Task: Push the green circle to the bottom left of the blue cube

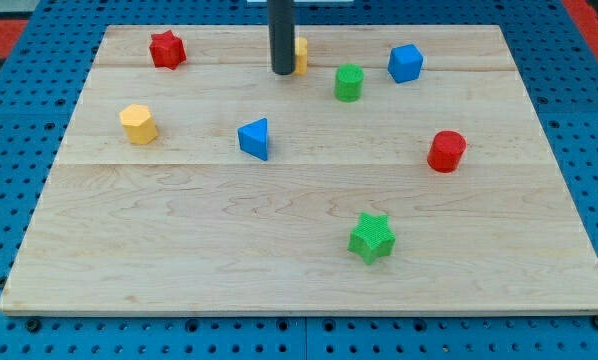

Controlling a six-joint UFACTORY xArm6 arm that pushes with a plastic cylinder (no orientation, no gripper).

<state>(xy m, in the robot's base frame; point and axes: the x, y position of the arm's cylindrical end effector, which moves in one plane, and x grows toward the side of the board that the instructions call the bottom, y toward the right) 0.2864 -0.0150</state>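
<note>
While I am watching the one camera feed, my tip (pixel 282 72) is now near the view's top of the wooden board (pixel 299 250), just left of centre. No jaws are fitted to this arm, so nothing is opening, closing or gripping; the rod is moving, upright, on or just above the surface. A yellow block (pixel 301 54) is peeking out from behind the rod on its right side, and I cannot tell its shape or whether the rod is touching it.

I am seeing the green circle (pixel 349 82) lying to the right of my tip, apart from it. The blue cube (pixel 405 63) is sitting to the right of the circle and slightly higher in the view, with a small gap between them.

Elsewhere, a red star (pixel 166 49) is resting near the top left corner, a yellow hexagonal block (pixel 138 124) is lying at the left, a blue triangle (pixel 254 138) is sitting near the middle, a red cylinder (pixel 446 151) is standing at the right, and a green star (pixel 372 237) is lying toward the bottom.
</note>
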